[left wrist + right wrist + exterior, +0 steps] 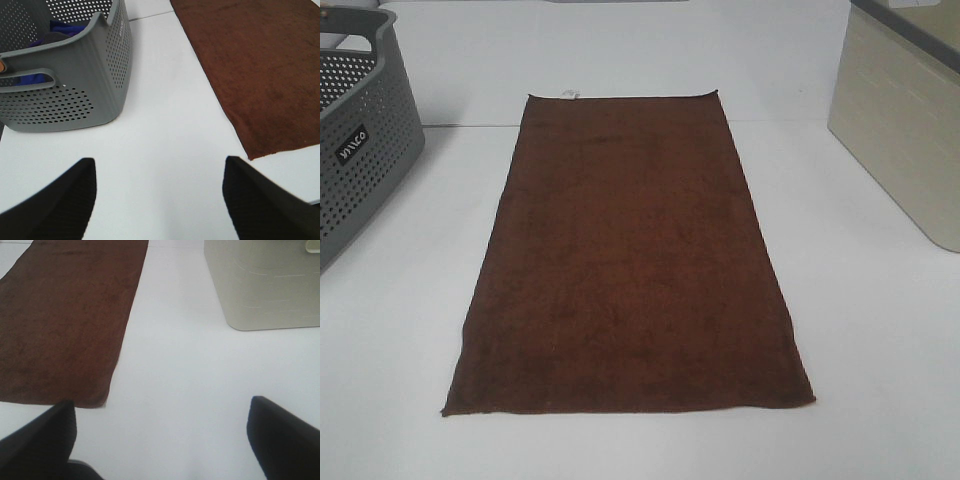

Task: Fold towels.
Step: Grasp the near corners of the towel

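The dark reddish-brown towel (630, 260) lies flat and fully spread on the white table, long side running away from me, with a small white tag (569, 94) at its far short edge. It also shows in the left wrist view (260, 70) and in the right wrist view (65, 320). Neither gripper shows in the exterior high view. My left gripper (160, 195) is open and empty over bare table, off the towel's near left corner. My right gripper (162, 435) is open and empty over bare table, off the towel's near right corner.
A grey perforated basket (360, 150) stands at the left; the left wrist view (75, 95) shows blue cloth (35, 42) inside it. A beige bin (905, 120) stands at the right, also in the right wrist view (265, 285). The white table (880, 340) surrounds the towel.
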Robot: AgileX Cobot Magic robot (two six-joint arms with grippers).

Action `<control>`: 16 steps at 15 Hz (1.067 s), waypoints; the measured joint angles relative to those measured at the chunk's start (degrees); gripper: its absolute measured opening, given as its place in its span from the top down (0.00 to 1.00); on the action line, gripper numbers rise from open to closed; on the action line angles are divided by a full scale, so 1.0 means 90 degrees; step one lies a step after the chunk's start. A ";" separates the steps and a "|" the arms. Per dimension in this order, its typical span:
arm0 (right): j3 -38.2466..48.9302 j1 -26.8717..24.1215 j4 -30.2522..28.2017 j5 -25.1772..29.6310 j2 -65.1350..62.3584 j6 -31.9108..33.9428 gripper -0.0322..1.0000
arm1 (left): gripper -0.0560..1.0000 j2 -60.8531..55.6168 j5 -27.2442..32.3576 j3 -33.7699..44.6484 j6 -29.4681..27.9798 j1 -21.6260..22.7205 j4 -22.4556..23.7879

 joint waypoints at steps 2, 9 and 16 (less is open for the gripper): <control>0.0000 0.0000 0.0000 0.0000 0.0000 0.0000 0.13 | 0.30 0.0000 0.0000 0.0000 0.0000 0.0000 0.0000; 0.0000 0.0000 0.0000 0.0000 0.0000 0.0000 0.13 | 0.30 0.0000 0.0000 0.0000 0.0000 0.0000 0.0000; 0.0000 0.0000 0.0000 0.0000 0.0000 0.0000 0.13 | 0.30 0.0000 0.0000 0.0000 0.0000 0.0000 0.0000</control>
